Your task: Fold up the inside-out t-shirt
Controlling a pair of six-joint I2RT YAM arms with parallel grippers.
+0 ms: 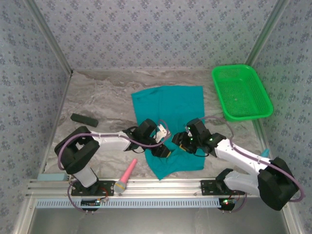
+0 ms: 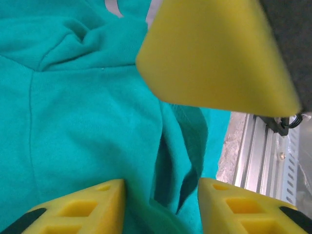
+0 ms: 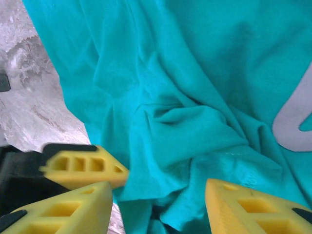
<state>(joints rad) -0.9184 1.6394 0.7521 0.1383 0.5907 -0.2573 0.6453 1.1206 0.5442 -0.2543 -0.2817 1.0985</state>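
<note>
Lying nearest, by the front rail: a pink-handled stick [image 1: 126,176] on the table [image 1: 97,97]. Hovering just beyond, tip to tip: left claw [image 2: 161,204] and right claw [image 3: 158,209], both standing apart over rumpled folds of the inside-out t-shirt [image 1: 170,105]. Spreading teal from the near edge almost to the back edge. Sitting farther off: black block [image 1: 84,119] left, green basket [image 1: 241,92] right.

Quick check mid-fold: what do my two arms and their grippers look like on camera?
The left arm and right arm each have white links between chunky black joints, with a lilac cable looped along each. The left gripper and right gripper carry wedge-shaped yellow fingers with rectangular cut-outs and black trim.
</note>
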